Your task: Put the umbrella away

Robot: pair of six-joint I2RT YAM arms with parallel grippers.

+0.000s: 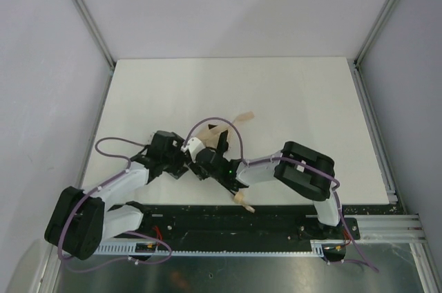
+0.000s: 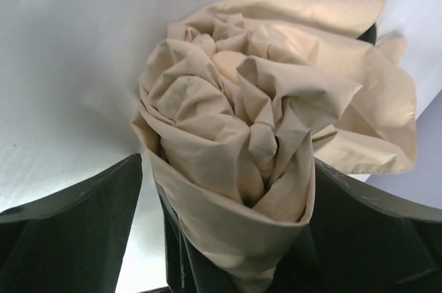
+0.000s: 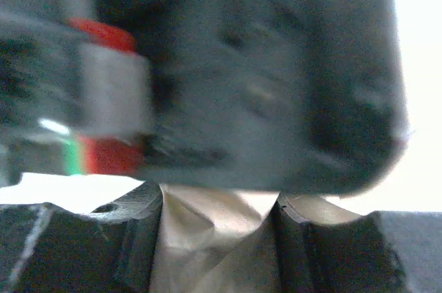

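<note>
The umbrella [image 1: 219, 129] lies mid-table as a rolled bundle of pale beige fabric, with both arms meeting over it. A tan strap end [image 1: 245, 116] sticks out behind it, and a small tan piece [image 1: 242, 200] shows near the table's front edge. In the left wrist view the crumpled umbrella [image 2: 255, 120] fills the space between the spread fingers [image 2: 83, 217]. My left gripper [image 2: 228, 227] is open, with bare table showing beside its left finger. My right gripper [image 3: 217, 238] is shut on a fold of the umbrella [image 3: 207, 251]. Its dark fingers [image 3: 131, 244] press the fabric from both sides.
The white table [image 1: 304, 99] is bounded by grey walls and aluminium posts [image 1: 376, 23]. Purple cables [image 1: 221, 121] loop above the wrists. The left gripper's blurred body [image 3: 228, 79] fills the upper part of the right wrist view. A black rail [image 1: 228, 224] runs along the near edge.
</note>
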